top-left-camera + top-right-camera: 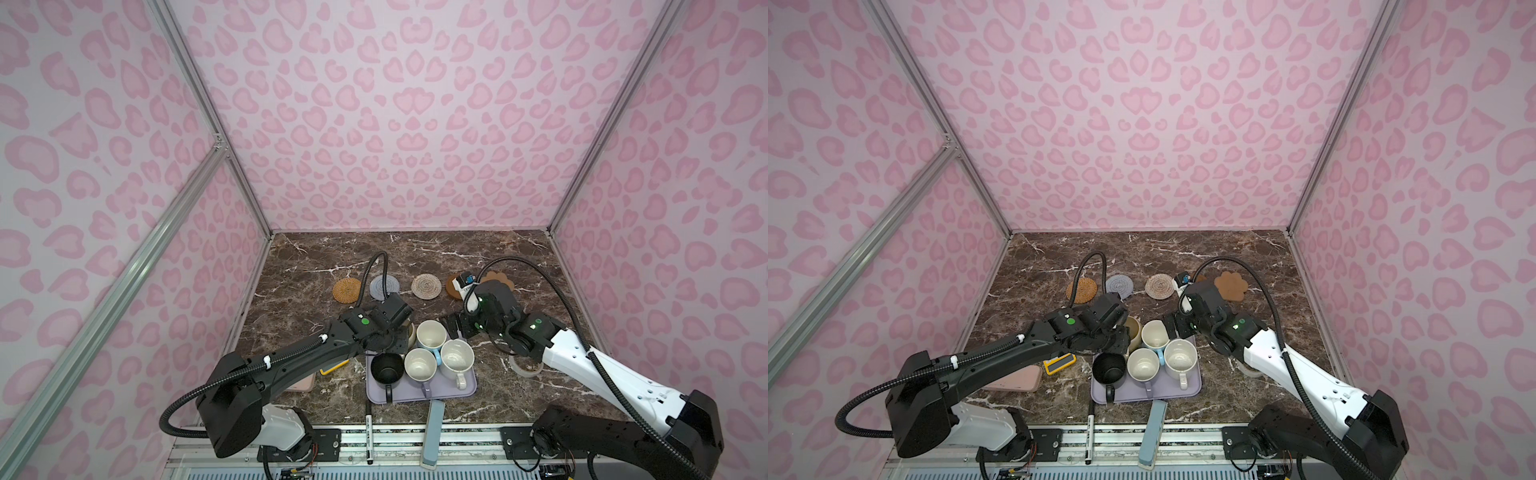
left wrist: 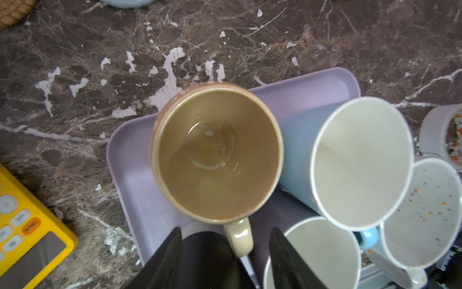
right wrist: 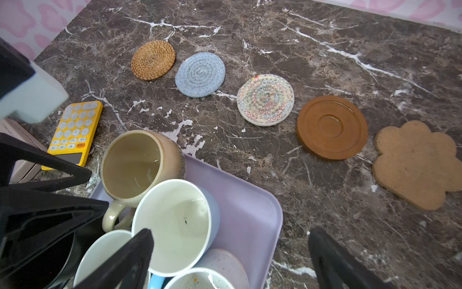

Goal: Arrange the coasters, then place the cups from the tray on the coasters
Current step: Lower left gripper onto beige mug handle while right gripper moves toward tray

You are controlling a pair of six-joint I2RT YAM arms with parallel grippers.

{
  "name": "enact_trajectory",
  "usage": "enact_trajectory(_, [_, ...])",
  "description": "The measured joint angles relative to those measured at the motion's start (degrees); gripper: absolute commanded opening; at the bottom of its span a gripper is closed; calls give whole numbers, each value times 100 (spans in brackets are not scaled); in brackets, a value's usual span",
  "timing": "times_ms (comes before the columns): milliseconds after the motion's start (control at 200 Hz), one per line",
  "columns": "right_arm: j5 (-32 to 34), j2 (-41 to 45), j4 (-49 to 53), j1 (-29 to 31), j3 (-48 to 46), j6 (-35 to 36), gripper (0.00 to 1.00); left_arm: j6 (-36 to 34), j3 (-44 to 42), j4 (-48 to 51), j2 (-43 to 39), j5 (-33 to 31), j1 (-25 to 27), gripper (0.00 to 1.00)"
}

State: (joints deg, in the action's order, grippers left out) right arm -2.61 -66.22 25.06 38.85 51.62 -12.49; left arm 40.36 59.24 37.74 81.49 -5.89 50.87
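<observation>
Fingers (image 2: 165,260) of the left gripper (image 2: 226,230) stand spread either side of the beige mug's (image 2: 217,152) handle, not touching, at the lavender tray's (image 2: 130,180) corner. The right gripper's (image 3: 230,232) fingers gape wide nearby. Five coasters (image 3: 265,99) line the counter (image 3: 325,37) beyond.

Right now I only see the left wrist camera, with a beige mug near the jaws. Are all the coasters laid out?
Observer: Yes, five in a row beyond the tray: orange coaster, grey-blue coaster, cream coaster, brown coaster, paw coaster.
Operator: Any cups on them?
Observer: No, every one is bare.
Operator: Where's the other arm?
Observer: The right gripper hangs open by the tray's far right corner, holding nothing.
</observation>
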Motion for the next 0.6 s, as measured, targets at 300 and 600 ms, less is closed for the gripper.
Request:
enact_trajectory(300, [0,-133,-151,0,-26,-63,99,46,74,15,420,-170,59,53])
enact_trajectory(600, [9,-225,-140,0,-26,-85,99,48,186,240,745,-186,101,47])
